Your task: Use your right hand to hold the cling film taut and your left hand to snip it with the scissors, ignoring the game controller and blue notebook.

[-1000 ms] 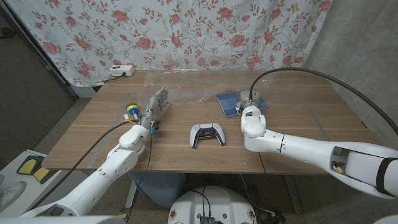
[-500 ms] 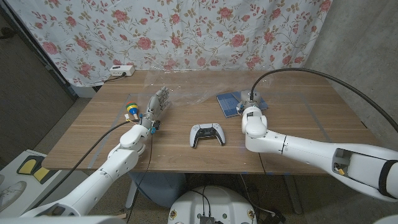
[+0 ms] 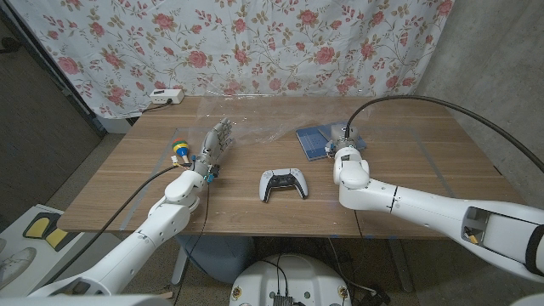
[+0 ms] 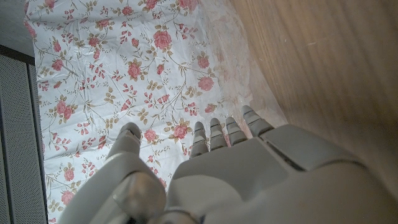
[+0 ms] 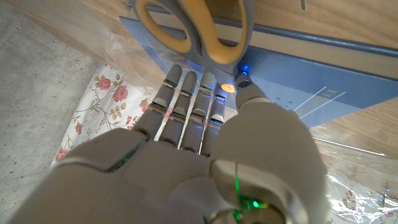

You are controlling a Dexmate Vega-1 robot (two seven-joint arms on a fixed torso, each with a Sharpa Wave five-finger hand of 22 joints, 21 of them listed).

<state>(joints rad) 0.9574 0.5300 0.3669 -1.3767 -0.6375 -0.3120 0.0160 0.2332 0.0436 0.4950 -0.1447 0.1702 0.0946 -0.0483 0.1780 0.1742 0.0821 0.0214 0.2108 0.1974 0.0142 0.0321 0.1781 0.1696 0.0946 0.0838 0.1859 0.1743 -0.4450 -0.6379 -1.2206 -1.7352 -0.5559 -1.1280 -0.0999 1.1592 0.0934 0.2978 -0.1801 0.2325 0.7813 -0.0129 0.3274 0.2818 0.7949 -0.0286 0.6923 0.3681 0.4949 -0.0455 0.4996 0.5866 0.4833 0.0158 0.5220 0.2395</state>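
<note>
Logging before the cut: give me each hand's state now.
Left hand: open, fingers extended, holding nothing.
Right hand: partly closed, fingers closed around the scissors on the blue notebook.

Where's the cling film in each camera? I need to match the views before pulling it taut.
Head view: the cling film lies crumpled at the table's far middle, between the left hand and the blue notebook.
Left wrist view: it lies on the wood past the left hand's fingertips, towards the floral curtain.
Right wrist view: it lies crinkled on the wood beside the blue notebook.
Shared landmark: the floral curtain behind the table.
</note>
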